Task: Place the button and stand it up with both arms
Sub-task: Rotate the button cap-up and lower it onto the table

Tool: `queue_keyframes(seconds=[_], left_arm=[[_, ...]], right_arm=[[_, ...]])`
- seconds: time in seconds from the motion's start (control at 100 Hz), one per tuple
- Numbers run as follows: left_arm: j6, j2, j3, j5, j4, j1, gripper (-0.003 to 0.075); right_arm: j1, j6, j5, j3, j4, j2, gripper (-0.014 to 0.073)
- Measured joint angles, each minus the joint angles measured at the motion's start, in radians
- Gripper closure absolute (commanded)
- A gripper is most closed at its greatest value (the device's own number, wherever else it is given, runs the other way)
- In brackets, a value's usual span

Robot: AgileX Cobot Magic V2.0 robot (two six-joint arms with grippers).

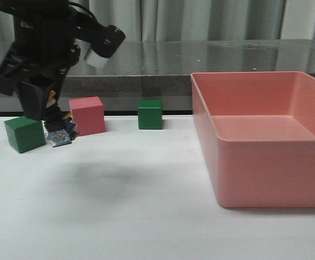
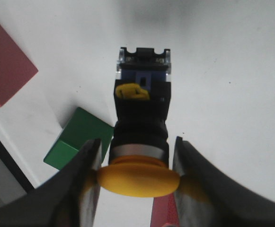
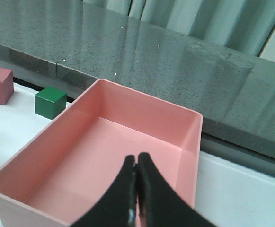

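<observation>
At the far left of the front view, near nine o'clock, my left pincer (image 1: 53, 123) hangs low over the white table (image 1: 146, 206), closed on the push-button switch (image 1: 58, 135), whose clear bluish contact block shows just beneath my fingers. Through my left wrist camera I see the grip plainly: my two black fingers (image 2: 80, 189) press against either side of the yellow mushroom cap, and the switch (image 2: 141, 118) extends away from me, silver ring first, then black body, then the clear block at its far end. I cannot tell whether that block touches the table or hovers just above it. A green cube (image 1: 25, 134) sits just at the nine o'clock side of the switch, and a pink cube (image 1: 87, 115) stands just at its two o'clock side; both also show in my left wrist view, the green one (image 2: 80, 137) beside the switch body and the pink one (image 2: 4, 66) farther off. Moving right, a second green cube (image 1: 149, 114) sits alone toward the back edge of the table, around twelve o'clock in the front view. At three o'clock stands the large pink bin (image 1: 265, 157). My right pincer (image 3: 136, 194) hovers over that bin (image 3: 104, 156), its fingertips pressed together with nothing between them.
</observation>
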Motion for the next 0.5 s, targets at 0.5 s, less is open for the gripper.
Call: queue_keyframes(seconds=[0.5], left_arm=[[0.009, 0.125, -0.004, -0.01, 0.094, -0.067, 0.0738]], right_arm=[[0.0, 0.0, 0.0, 0.0, 0.0, 0.0, 0.0703]])
